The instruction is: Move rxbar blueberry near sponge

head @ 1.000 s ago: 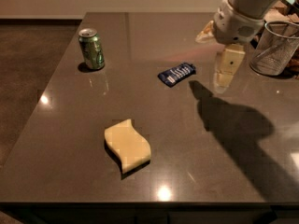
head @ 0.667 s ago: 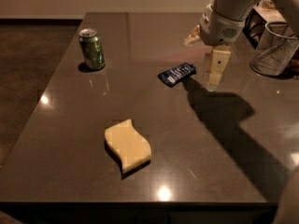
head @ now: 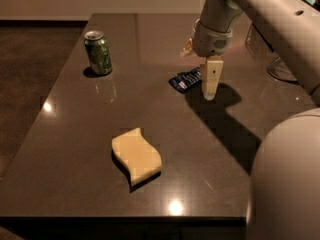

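The rxbar blueberry [head: 184, 79] lies flat on the dark table, a small dark blue wrapper with white lettering, right of centre. My gripper [head: 199, 73] hangs over its right end, open and holding nothing. One cream finger [head: 210, 80] points down just right of the bar, and the other tip shows behind, to the upper left. The sponge [head: 136, 155], a pale yellow wavy-sided block, lies near the table's front, well to the lower left of the bar.
A green soda can [head: 98, 52] stands at the far left of the table [head: 70, 134]. A wire-mesh container [head: 267, 51] stands at the far right, partly behind my arm. My arm's shoulder fills the lower right corner.
My gripper has moved left and down, from right of the bar to right over its right end. The bar, sponge and can have not moved.
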`<state>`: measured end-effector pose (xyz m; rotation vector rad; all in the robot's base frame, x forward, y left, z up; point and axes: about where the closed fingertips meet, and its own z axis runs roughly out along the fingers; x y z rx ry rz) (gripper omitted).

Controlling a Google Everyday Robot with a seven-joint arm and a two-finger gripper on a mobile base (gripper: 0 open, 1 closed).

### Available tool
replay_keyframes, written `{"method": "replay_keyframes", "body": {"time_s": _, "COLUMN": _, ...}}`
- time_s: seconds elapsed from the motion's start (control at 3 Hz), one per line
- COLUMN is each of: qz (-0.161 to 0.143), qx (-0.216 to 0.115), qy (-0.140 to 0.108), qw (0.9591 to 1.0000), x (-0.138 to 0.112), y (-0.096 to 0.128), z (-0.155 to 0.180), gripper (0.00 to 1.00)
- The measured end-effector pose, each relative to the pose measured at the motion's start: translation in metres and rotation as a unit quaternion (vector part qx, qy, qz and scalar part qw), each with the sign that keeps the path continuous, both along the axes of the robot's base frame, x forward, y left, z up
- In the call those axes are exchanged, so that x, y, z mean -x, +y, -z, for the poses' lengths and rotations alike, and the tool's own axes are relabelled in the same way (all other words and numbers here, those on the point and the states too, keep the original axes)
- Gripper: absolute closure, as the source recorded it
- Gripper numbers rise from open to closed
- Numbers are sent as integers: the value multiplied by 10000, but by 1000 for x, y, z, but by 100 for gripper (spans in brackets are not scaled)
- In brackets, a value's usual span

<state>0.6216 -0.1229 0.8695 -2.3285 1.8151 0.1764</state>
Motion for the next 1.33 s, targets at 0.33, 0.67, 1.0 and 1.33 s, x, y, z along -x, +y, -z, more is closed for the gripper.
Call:
{"method": "replay_keyframes", "body": {"time_s": 0.33, "qz": -145, "qx": 43, "qy": 58, "qw": 9999, "x": -11, "y": 10, "z": 11, "gripper": 0}}
{"method": "replay_keyframes", "body": {"time_s": 0.67, "qz": -185, "qx": 218, "qy": 126, "qw": 9995, "x": -19, "y": 10, "z": 24, "gripper": 0}}
{"method": "replay_keyframes", "body": {"time_s": 1.0, "qz": -139, "qx": 354, "qy": 200, "qw": 9991, "x": -26, "y": 5, "z": 35, "gripper": 0}}
{"method": "replay_keyframes", "body": {"time_s": 1.33, "qz": -167, "qx": 461, "qy": 216, "qw": 9986, "x": -32, "y": 4, "z": 38, "gripper": 17}}
